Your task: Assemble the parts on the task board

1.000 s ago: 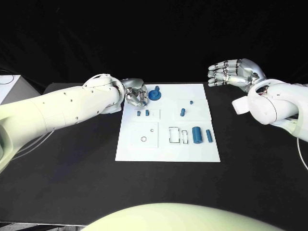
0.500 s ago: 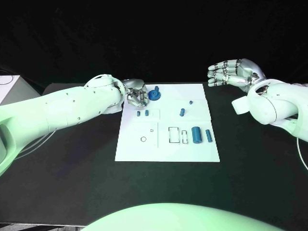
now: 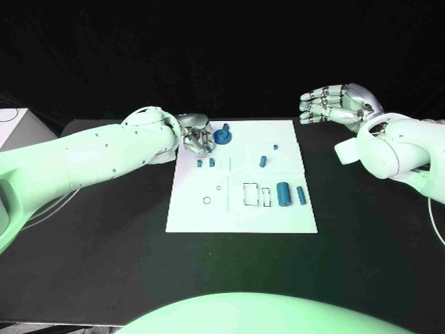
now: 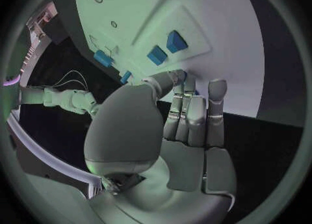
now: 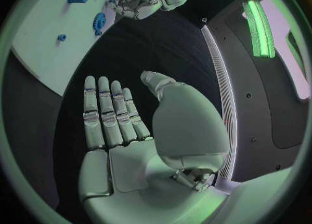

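Left hand (image 3: 195, 133) sits at the far left corner of the white task board (image 3: 243, 216), its fingers curled close beside a blue gear-shaped part (image 3: 224, 136) that stands there. From the head view I cannot tell whether the fingers actually grip the gear or only rest next to it. In the left wrist view the same hand (image 4: 176, 130) has its fingers bent and the thumb tip meeting a fingertip, tips at the board's edge, with two small blue blocks (image 4: 166, 48) just beyond them on the white surface.

Right hand (image 3: 335, 104) hovers off the board's far right corner, over the black table (image 3: 102, 243) — palm open, holding nothing. The right wrist view shows that hand (image 5: 124, 130) with its fingers straight and slightly apart, thumb held to one side.

On the board itself, blue parts lie scattered: a pair of small blocks (image 3: 206, 163) below the gear, a short peg (image 3: 263, 161) near the middle, a tiny piece (image 3: 276, 147) further back, and two upright-lying cylinders (image 3: 292, 195) side by side toward the right edge — the thicker one on the left. Outlined rectangular recesses (image 3: 254, 195) sit just beside them, and a small round hole (image 3: 208, 201) lies toward the left.
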Controlling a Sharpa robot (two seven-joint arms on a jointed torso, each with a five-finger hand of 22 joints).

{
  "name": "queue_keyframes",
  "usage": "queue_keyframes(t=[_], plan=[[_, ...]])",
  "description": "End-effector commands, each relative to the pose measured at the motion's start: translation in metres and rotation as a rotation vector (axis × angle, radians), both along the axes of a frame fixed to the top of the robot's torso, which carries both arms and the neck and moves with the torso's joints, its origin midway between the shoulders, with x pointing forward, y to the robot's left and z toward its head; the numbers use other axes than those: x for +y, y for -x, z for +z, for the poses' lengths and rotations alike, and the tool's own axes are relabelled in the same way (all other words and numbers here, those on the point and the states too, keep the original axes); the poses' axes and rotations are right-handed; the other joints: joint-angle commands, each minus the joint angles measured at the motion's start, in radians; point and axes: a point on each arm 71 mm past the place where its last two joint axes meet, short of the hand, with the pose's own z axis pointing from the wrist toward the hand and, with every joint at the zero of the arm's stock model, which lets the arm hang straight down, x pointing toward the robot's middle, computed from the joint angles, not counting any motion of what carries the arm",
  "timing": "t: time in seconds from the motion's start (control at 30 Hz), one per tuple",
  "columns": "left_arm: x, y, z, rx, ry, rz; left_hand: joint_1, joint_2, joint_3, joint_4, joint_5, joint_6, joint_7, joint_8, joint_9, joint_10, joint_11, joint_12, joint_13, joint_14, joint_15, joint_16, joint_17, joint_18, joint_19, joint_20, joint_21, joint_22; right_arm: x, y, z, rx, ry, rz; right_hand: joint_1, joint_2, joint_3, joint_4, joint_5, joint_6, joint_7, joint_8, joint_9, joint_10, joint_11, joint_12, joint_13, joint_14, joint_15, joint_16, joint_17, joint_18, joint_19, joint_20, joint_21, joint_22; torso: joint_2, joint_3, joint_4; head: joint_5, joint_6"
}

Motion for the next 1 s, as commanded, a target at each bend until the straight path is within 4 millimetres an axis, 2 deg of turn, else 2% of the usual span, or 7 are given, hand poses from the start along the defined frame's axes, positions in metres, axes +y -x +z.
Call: queue_keyframes(t=[0.03,0.17,0.43,0.83,1.0], plan=[[-0.002,0.003,-0.006,0.038,-0.019,-0.023,-0.011,0.000,-0.004,-0.005,0.001,-0.005,0.004,-0.010,0.000,-0.001,0.008,-0.009,0.002,-0.006,0.003,-0.006,-0.005,-0.007,-0.012,0.005,-0.006,-0.007,0.000,0.000,0.001,-0.008,-0.003,0.009,0.002,0.008,-0.005,0.001,0.006,0.007,0.060,-0.007,-0.001,0.001,0.002,0.005,-0.002,0.007,0.001,-0.005,-0.001,0.007,0.004,0.002,0.003,-0.001,-0.001,-0.0002,-0.0001,0.000,0.001],[0.001,0.004,-0.005,0.026,-0.007,-0.020,-0.024,-0.011,-0.007,-0.007,0.004,-0.037,0.008,-0.040,-0.007,0.001,0.010,-0.023,0.007,-0.015,0.006,-0.009,-0.014,-0.005,-0.021,0.008,-0.014,-0.016,0.000,0.000,0.001,-0.008,-0.003,0.007,0.002,0.008,-0.005,0.001,0.006,0.007,0.060,-0.007,-0.001,0.001,0.002,0.005,-0.002,0.007,0.001,-0.005,-0.001,0.007,0.004,0.002,0.003,-0.001,0.000,-0.0007,0.0022,-0.002,0.001],[0.004,0.004,-0.003,0.005,0.011,-0.010,-0.040,-0.030,0.000,-0.011,0.005,-0.114,0.011,-0.101,-0.025,-0.011,0.013,-0.049,0.016,-0.036,0.010,-0.015,-0.035,0.001,-0.042,0.008,-0.033,-0.044,-0.001,0.000,0.001,-0.008,-0.002,0.006,0.002,0.008,-0.005,0.001,0.006,0.007,0.060,-0.007,-0.001,0.001,0.002,0.005,-0.002,0.007,0.001,-0.005,-0.001,0.007,0.004,0.002,0.003,-0.001,0.000,-0.0012,0.0009,0.001,0.002],[0.008,0.003,-0.003,-0.005,0.017,0.004,-0.044,-0.033,0.000,-0.011,0.005,-0.136,0.012,-0.117,-0.031,-0.011,0.013,-0.052,0.022,-0.043,0.010,-0.016,-0.044,0.002,-0.046,0.008,-0.037,-0.050,-0.001,0.000,0.001,-0.008,-0.002,0.005,0.002,0.008,-0.005,0.001,0.006,0.007,0.060,-0.007,-0.001,0.001,0.002,0.005,-0.002,0.007,0.001,-0.005,-0.001,0.007,0.004,0.002,0.003,-0.001,0.000,-0.0008,0.0007,0.003,0.003],[0.012,0.003,-0.002,-0.009,0.016,0.018,-0.045,-0.036,0.001,-0.014,0.005,-0.176,0.008,-0.142,-0.039,-0.010,0.013,-0.054,0.030,-0.046,0.010,-0.016,-0.048,0.002,-0.044,0.007,-0.038,-0.050,-0.002,0.000,0.001,-0.012,0.015,0.006,0.005,0.006,-0.005,-0.001,0.006,0.007,0.059,-0.007,-0.001,0.000,0.002,0.005,-0.002,0.007,0.001,-0.006,-0.004,0.007,0.004,0.002,0.003,-0.002,0.000,-0.0008,-0.0002,0.003,0.005]])
